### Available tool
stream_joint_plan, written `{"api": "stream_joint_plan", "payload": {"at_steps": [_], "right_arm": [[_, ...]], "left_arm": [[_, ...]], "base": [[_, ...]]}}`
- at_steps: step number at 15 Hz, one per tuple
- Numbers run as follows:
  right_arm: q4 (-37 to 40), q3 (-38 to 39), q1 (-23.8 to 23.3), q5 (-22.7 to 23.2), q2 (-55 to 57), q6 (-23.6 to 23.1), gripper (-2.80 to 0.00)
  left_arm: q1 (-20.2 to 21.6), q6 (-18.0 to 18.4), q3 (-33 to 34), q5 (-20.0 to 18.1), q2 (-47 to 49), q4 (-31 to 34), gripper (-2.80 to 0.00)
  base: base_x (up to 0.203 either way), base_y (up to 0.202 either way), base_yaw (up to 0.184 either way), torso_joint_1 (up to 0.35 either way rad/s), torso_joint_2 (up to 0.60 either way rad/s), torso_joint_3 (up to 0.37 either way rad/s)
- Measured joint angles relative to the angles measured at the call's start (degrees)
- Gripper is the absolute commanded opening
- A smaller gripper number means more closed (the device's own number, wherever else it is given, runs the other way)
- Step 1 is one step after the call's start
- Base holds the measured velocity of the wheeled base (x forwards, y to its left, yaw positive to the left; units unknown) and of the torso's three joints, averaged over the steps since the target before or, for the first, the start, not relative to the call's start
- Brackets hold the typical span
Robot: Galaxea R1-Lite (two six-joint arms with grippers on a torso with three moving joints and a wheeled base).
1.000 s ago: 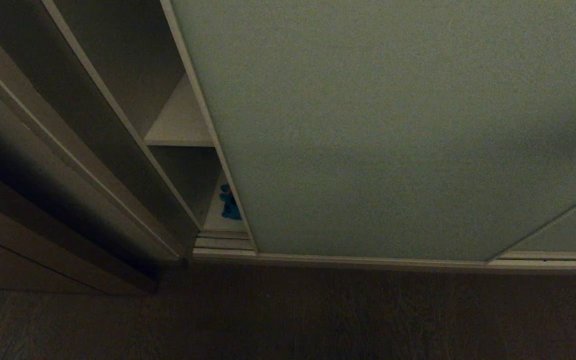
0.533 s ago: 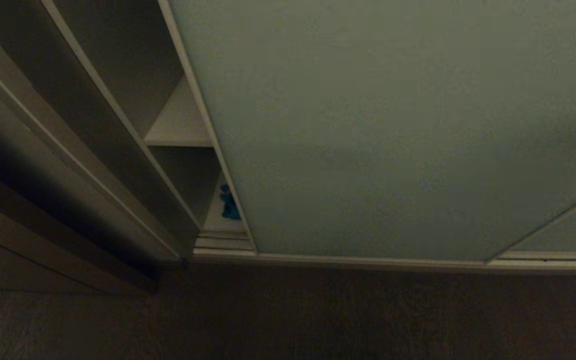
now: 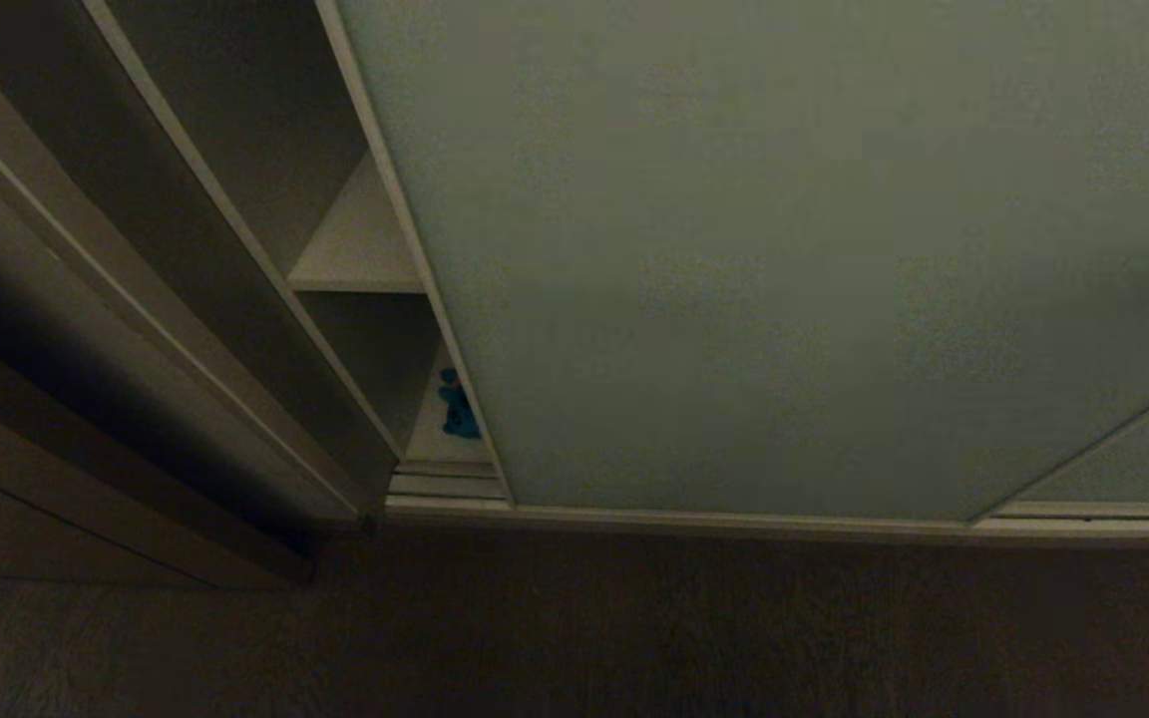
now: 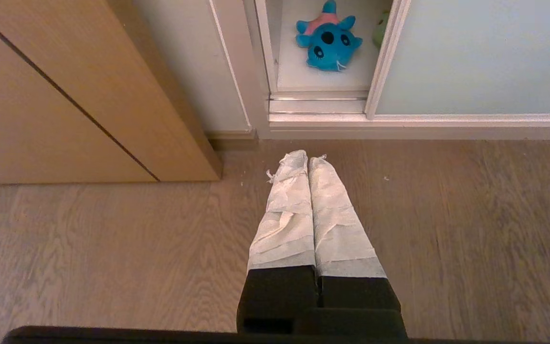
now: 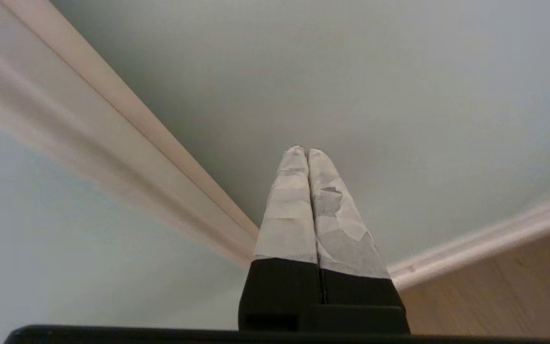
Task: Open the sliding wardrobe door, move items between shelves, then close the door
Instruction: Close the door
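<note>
head view matches the earlier frames: sliding wardrobe door (image 3: pixel 784 249) at the same spot, same narrow gap at its left edge, teal-blue plush (image 3: pixel 457 407) unmoved at the gap's lower end. neither arm in this view.

right gripper (image 5: pixel 302 151): taped fingers pressed together, nothing between them. tips point at the door panel at centre frame of the right wrist view; contact can't be judged. cream frame strip (image 5: pixel 136 143) runs diagonally from upper left toward lower centre, to the left of the tips. wood floor (image 5: pixel 509 286) in the lower right corner.

left gripper (image 4: pixel 307 157): fingers pressed together, empty, over the floor at centre frame. the plush (image 4: pixel 328 40) lies well apart from them, top centre, on a white shelf (image 4: pixel 303 71) behind the ribbed floor track (image 4: pixel 318 102). sliver of green plush (image 4: pixel 381 31) just beside it, mostly hidden by the door's frame.

door: matte pale grey-green, thin cream edging, fills most of the head view. upper shelf board (image 3: pixel 360 254) shows in the gap, upper left. brown wooden side panel (image 4: pixel 65 95) at left of the left wrist view.
</note>
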Motion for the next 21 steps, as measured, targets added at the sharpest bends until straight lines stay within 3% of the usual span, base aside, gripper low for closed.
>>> {"api": "stream_joint_plan", "payload": {"at_steps": [9, 16, 21], "right_arm": [[-3.22, 1.94, 5.01, -0.34, 2.33, 0.08, -2.8], [-5.41, 3.35, 8.85, -3.19, 1.88, 0.08, -2.8], [-5.55, 8.31, 10.06, -2.72, -1.54, -0.08, -2.8]], "left_arm": [[0.0, 0.0, 0.0, -0.02, 0.0, 0.0, -2.8], [0.0, 0.0, 0.0, 0.0, 0.0, 0.0, -2.8], [-0.02, 0.0, 0.0, -0.05, 0.0, 0.0, -2.8]], "base": [[0.0, 0.0, 0.0, 0.0, 0.0, 0.0], [0.0, 0.0, 0.0, 0.0, 0.0, 0.0], [0.0, 0.0, 0.0, 0.0, 0.0, 0.0]]}}
